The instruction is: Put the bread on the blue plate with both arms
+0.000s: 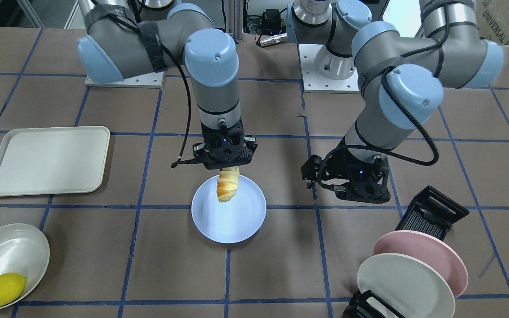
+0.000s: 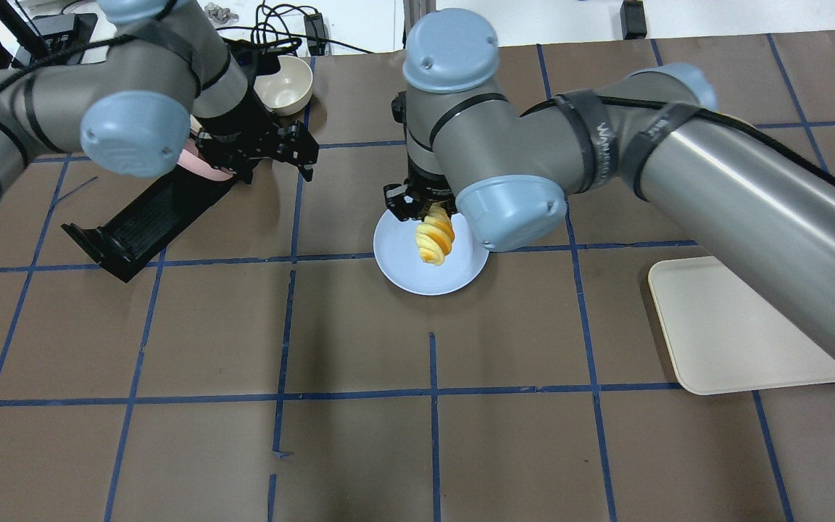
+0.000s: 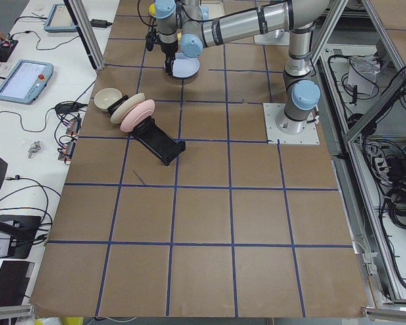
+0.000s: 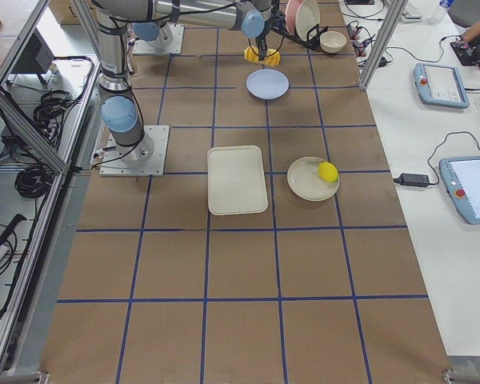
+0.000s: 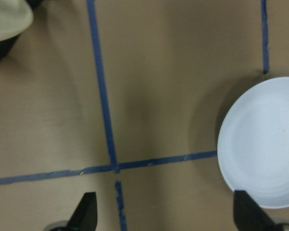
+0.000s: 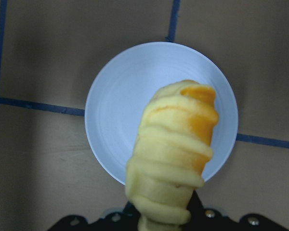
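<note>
My right gripper (image 1: pixel 229 168) is shut on the top end of the bread (image 1: pixel 228 185), a ridged pale yellow roll with orange stripes. The roll hangs upright just above the far side of the blue plate (image 1: pixel 237 223). The right wrist view shows the bread (image 6: pixel 176 154) over the plate (image 6: pixel 115 120). In the overhead view the bread (image 2: pixel 435 239) hangs over the plate (image 2: pixel 403 264). My left gripper (image 1: pixel 360 194) is open and empty, high over the table beside the plate; its wrist view shows the plate (image 5: pixel 265 144) to one side.
A cream tray (image 1: pixel 47 161) lies on the robot's right side. A bowl (image 1: pixel 20 247) near it holds a lemon (image 1: pixel 2 289). A black dish rack (image 1: pixel 431 214) holds a pink plate (image 1: pixel 422 258) and a cream-white plate (image 1: pixel 404 287) close to my left gripper.
</note>
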`<state>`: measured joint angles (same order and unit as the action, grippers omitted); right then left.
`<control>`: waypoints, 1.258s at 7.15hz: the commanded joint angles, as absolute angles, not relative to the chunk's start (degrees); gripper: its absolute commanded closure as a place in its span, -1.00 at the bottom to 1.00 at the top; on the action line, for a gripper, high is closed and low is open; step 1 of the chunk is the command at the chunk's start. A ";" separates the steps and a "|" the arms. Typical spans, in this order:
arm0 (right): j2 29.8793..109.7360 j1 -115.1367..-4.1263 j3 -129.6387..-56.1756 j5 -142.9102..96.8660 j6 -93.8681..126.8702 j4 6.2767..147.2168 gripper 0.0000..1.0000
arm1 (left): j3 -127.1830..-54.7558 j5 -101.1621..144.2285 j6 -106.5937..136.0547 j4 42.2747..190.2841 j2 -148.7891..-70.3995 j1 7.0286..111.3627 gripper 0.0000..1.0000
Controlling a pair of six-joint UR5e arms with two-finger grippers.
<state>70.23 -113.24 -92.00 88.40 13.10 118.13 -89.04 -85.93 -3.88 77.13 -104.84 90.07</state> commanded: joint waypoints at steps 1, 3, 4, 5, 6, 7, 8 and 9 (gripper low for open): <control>63.74 -114.79 -90.88 89.03 13.10 124.36 0.25 | -81.93 -91.99 -4.57 89.35 -102.58 89.30 -1.00; 62.85 -114.44 -91.23 89.73 12.04 124.37 0.24 | -83.14 -93.08 -4.83 90.18 -99.33 88.16 -1.00; 62.41 -114.26 -91.32 92.69 12.13 124.28 0.24 | -83.06 -92.99 -4.83 90.26 -99.14 87.46 -1.00; 61.97 -114.17 -91.32 95.51 12.39 123.67 0.21 | -82.80 -92.99 -4.83 90.70 -99.23 87.36 -1.00; 62.05 -114.00 -91.75 96.93 13.09 123.49 0.03 | -82.44 -92.99 -4.83 90.88 -99.23 87.54 -1.00; 61.96 -113.99 -92.37 97.03 13.18 123.83 -0.08 | -82.44 -92.99 -4.83 91.05 -99.14 87.63 -1.00; 61.88 -113.99 -92.37 97.12 13.18 124.10 -0.51 | -82.62 -92.99 -4.83 91.05 -99.14 87.63 -1.00; 61.79 -113.99 -92.02 97.12 13.18 124.28 -0.99 | -81.83 -92.99 -4.75 91.32 -98.88 87.63 -1.00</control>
<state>61.90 -114.00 -92.20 96.99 13.14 124.03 -82.39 -92.99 -4.82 91.08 -99.08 87.61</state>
